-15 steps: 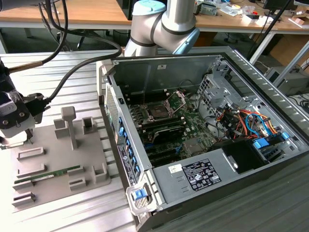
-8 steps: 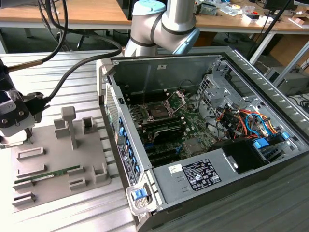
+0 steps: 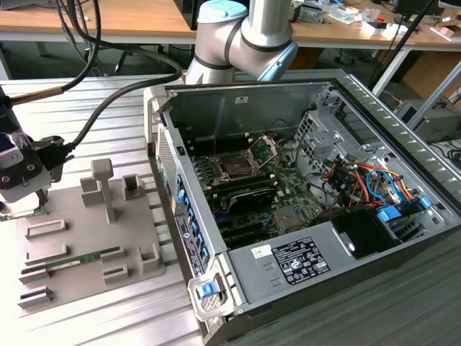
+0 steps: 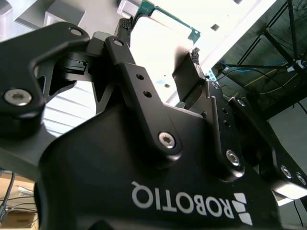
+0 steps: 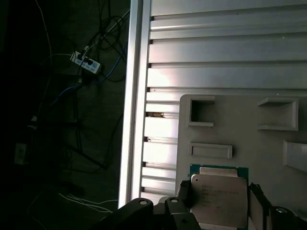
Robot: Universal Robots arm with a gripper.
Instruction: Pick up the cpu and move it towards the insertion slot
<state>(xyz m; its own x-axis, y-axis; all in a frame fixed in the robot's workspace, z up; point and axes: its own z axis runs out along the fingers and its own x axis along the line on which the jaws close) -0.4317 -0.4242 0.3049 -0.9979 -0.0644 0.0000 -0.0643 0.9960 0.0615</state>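
Two black fingers (image 5: 185, 197) of the gripper (image 5: 219, 192) are clamped against opposite edges of the cpu (image 5: 219, 199). In the first wrist view its silvery lid faces the camera, with a thin green rim along one side. In the second wrist view the chip shows bright between the fingertips, with the same green edge beyond them. The cpu sits over a grey fixture plate (image 3: 86, 223) with raised blocks and shallow pockets, and it is held well clear of that plate. The plate lies on the ribbed metal counter (image 3: 108, 94) close to the counter's edge on the exterior view's left. The gripper hangs at the plate's corner nearest that edge. A long thin green memory stick (image 3: 75, 259) lies flat in a holder on the plate, toward the counter's near edge and apart from the gripper. An open computer case (image 3: 288, 263) takes up the counter toward the exterior view's right, just beside the plate. Inside it, the insertion slot (image 3: 236, 166) is a dark square socket framed in silver metal. Its hinged bracket is tilted up behind it, and it is well apart from the cpu. The arm (image 3: 245, 36) rises at the counter's far edge, behind the case.
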